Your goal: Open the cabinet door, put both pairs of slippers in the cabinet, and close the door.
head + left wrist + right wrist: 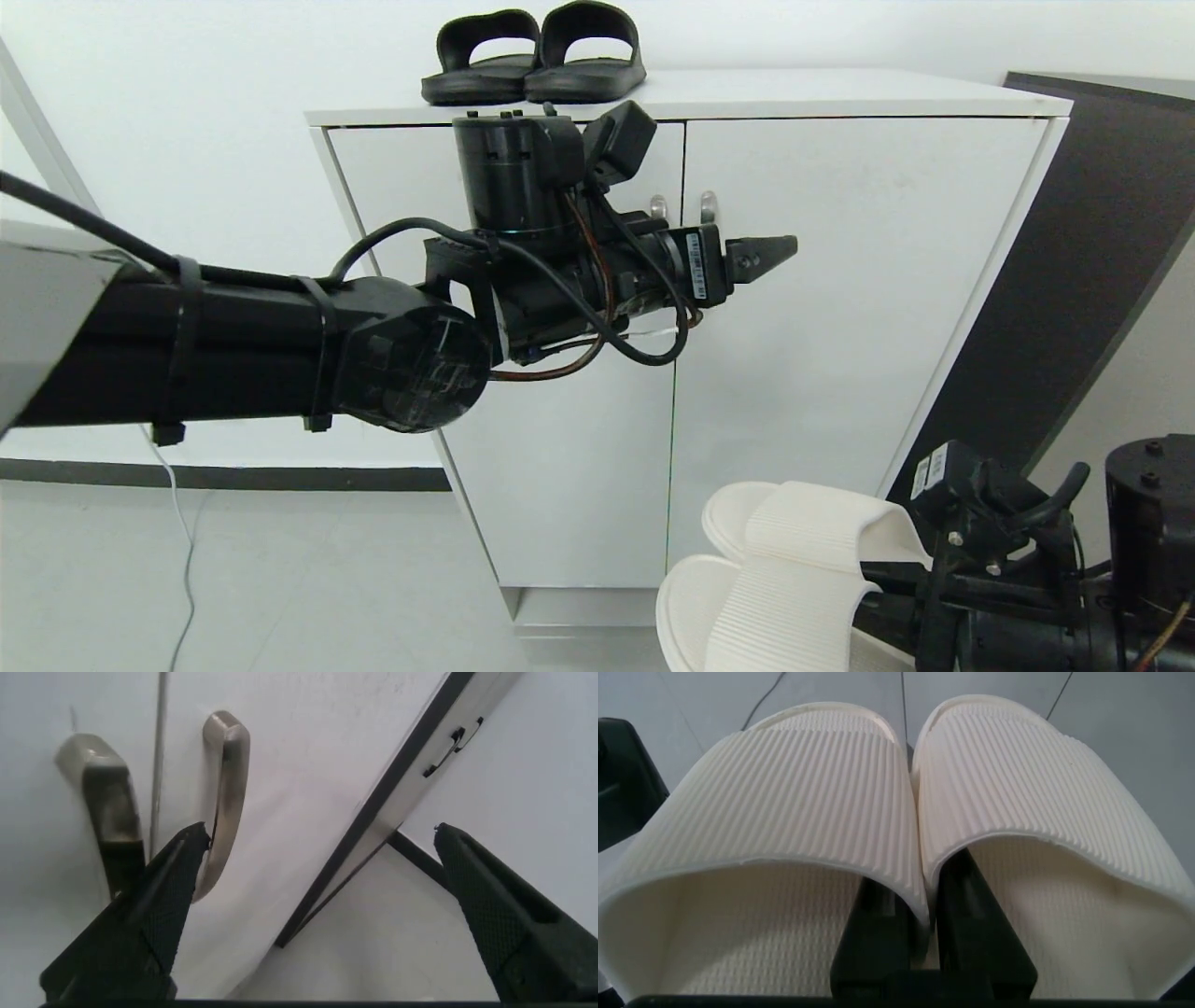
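Everything here comes down to the left gripper (761, 254) versus the curved metal handle (224, 803) on the right-hand door of the white two-door cabinet (840, 308). Both doors are shut, so the opening step is judged as not yet done.

In the head view the left gripper is seen mid-frame, pointed toward the right of the picture, with its fingertips just past the centre seam and in front of the right door. The handle is placed a little up and left of those fingertips. In the left wrist view the fingers are spread wide apart with nothing between them. The handle is found right at the tip of one finger (149, 915) rather than in the gap, and whether it's touching can't be told. The handle's long axis runs parallel to the door seam and the finger gap lies across it, so only a sideways shift toward the handle looks needed before closing.

The pair of cream ribbed slippers (784, 569) is held at the lower right of the head view, and the right gripper (924, 952) is clamped on their two inner straps. That makes the left arm the nearer one for the door. The pair of black slide slippers (532, 56) is parked on the cabinet top, upper middle of the frame.
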